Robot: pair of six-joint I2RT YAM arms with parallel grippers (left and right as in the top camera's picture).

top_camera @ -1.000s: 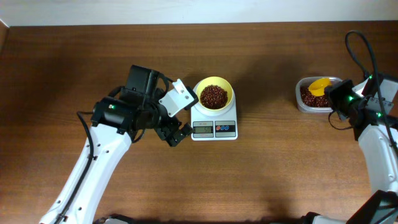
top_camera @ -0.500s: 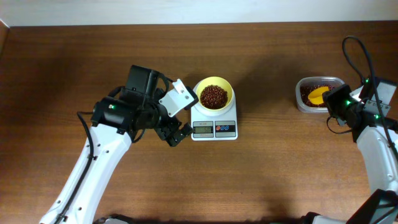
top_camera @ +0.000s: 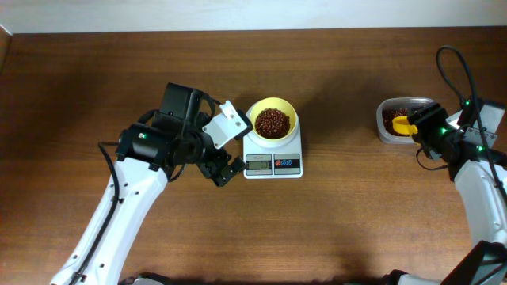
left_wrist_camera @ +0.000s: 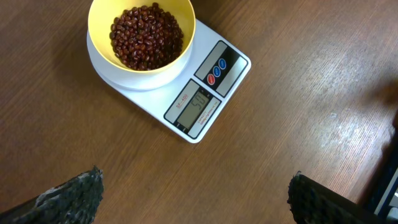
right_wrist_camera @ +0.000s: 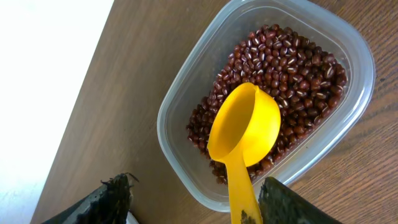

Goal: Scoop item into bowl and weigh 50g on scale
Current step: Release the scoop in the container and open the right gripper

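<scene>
Fingers (left_wrist_camera: 71, 198) of the left gripper (left_wrist_camera: 196, 205) stand as wide as they go and hold nothing. I see only their dark tips at the bottom edge of the wrist view, with bare table (left_wrist_camera: 298, 112) between them. Ahead of them sits the scale (left_wrist_camera: 214, 74); I read its grey display as 50, though the small print beside it is too fine to make out. Further ahead, on its platform, the bowl (left_wrist_camera: 94, 37) is cut off at the top, with beans (left_wrist_camera: 146, 34) heaped inside.

On the right gripper (right_wrist_camera: 196, 202) the fingers (right_wrist_camera: 112, 199) are spread and grip nothing. Just ahead of them the clear container (right_wrist_camera: 180, 102) holds more beans. The yellow scoop (right_wrist_camera: 245, 124) rests cup-up on those beans — its handle runs back between the fingers, its end out of frame.
</scene>
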